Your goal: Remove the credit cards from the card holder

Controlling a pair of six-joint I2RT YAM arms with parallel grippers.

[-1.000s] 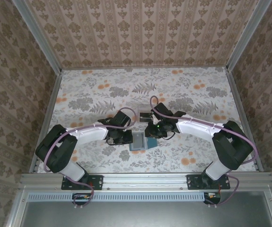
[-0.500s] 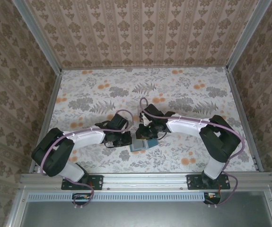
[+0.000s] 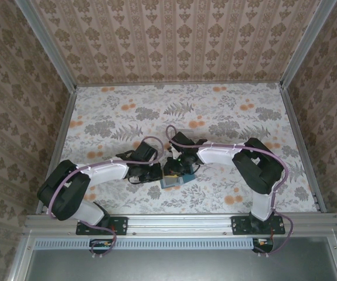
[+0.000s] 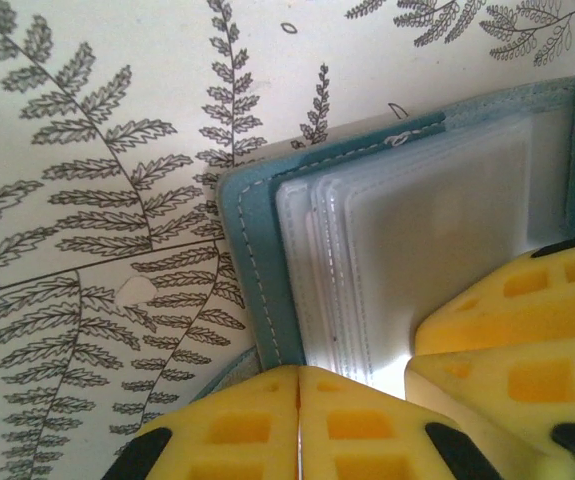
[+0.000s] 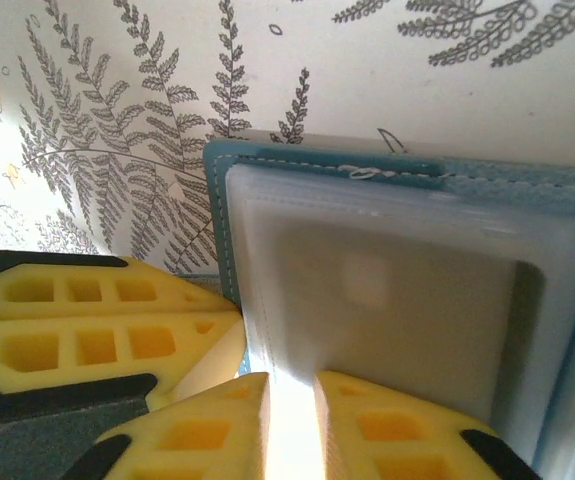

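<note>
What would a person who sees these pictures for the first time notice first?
The teal card holder lies open on the fern-printed table, and its stack of clear plastic sleeves is bright in both wrist views. The yellow fingers of the left gripper, shut, and of the right gripper sit at its edge. From above, the two grippers meet at it in the table's near middle.

Item: card holder [image 4: 257,260], teal, matt, leather-like skin, pale stitching along the edge.
Its sleeves [image 4: 437,230]: clear plastic, frosted, faintly glossy.
My fingers [image 4: 237,430]: yellow moulded pads, matt, waffle-pitted.
The bench [image 4: 87,200]: smooth matt fern-print covering.
The frame rail [image 3: 180,222]: brushed metal.
</note>
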